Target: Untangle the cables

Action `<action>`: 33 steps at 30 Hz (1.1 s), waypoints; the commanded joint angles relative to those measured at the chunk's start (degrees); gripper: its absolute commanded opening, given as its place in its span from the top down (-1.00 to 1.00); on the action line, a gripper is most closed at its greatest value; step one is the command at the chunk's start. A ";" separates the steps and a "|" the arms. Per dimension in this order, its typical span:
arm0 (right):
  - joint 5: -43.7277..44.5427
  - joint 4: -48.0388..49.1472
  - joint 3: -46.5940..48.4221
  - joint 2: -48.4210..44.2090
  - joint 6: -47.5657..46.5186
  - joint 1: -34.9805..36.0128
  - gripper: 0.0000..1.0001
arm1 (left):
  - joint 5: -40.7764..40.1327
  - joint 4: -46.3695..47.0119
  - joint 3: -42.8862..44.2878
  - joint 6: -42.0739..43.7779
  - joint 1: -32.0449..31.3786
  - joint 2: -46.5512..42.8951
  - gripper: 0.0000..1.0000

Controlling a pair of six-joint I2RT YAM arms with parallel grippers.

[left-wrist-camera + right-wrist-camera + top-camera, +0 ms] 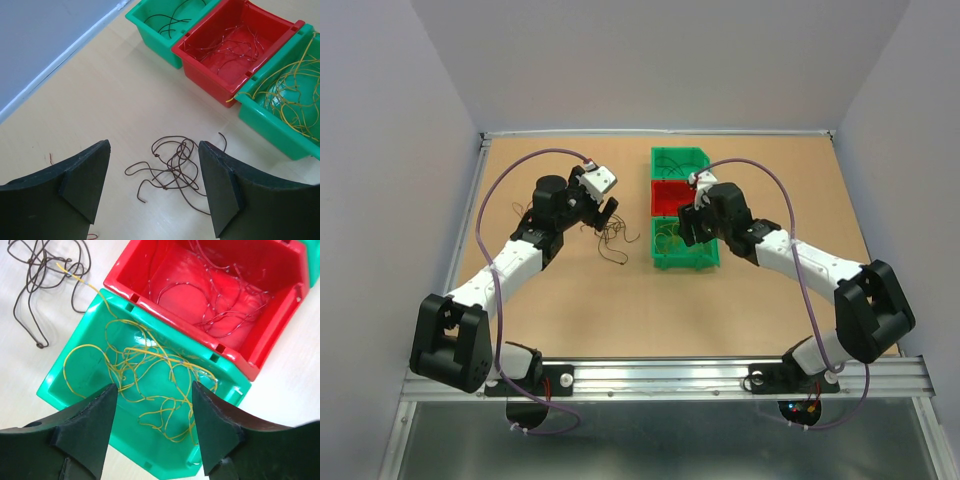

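Brown table (570, 300) under white walls, both grippers open above the cables.

Left of the red bin (665, 205), a loose bunch of dark cables (172, 165) lies on the table. The left gripper (154, 147) hangs over it with jaws wide apart, holding nothing. Inside the red bin lie reddish cables (215, 305). The green bin (55, 385) touching its near side holds yellow cables (150, 370); one yellow strand goes over the rim toward the dark bunch. The right gripper (154, 392) is above this bin, jaws apart and empty. The other green bin (150, 30), on the red bin's far side, holds a few black cables (170, 22).
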 commanded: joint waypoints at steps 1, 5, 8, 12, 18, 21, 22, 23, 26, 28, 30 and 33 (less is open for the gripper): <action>1.52 6.29 -0.74 -2.01 1.17 0.53 -0.34 | 0.32 1.20 0.06 0.60 -0.33 -0.52 -0.68; 2.48 7.35 0.93 0.11 1.87 0.45 -0.34 | 0.23 1.11 0.15 0.60 -0.42 -0.43 -0.68; 4.68 9.19 0.24 -0.50 1.79 0.45 -0.37 | 0.32 1.11 -0.02 0.60 -0.42 -0.87 -0.69; 4.59 10.60 -0.21 -0.16 0.12 0.45 -0.40 | 0.41 1.11 -0.03 0.69 -0.42 -0.69 -0.68; 2.66 11.13 1.81 4.15 -1.03 0.45 -0.36 | 0.49 1.03 0.24 0.87 -0.42 -0.08 -0.69; 0.29 10.95 1.91 5.12 -0.42 0.45 -0.29 | 0.41 0.94 0.15 0.87 -0.60 -0.16 -0.68; -0.32 10.87 1.82 5.38 -0.24 0.45 -0.25 | 0.41 0.94 0.15 0.95 -0.60 -0.16 -0.68; -0.77 10.78 1.64 5.29 -0.15 0.45 -0.16 | 0.49 0.94 0.15 0.95 -0.60 -0.25 -0.68; -2.17 10.69 1.11 5.03 0.03 0.45 0.13 | 0.49 0.94 0.15 0.95 -0.60 -0.16 -0.69; -2.70 10.69 1.37 5.73 -0.41 0.53 0.29 | 0.58 0.94 0.24 1.04 -0.60 0.01 -0.68; -2.70 10.69 1.73 6.61 -0.59 0.53 0.35 | 0.58 0.85 0.24 1.13 -0.60 0.10 -0.68; -2.70 10.69 3.13 8.98 -1.29 0.53 0.42 | 0.41 0.76 0.24 1.04 -0.60 -0.07 -0.68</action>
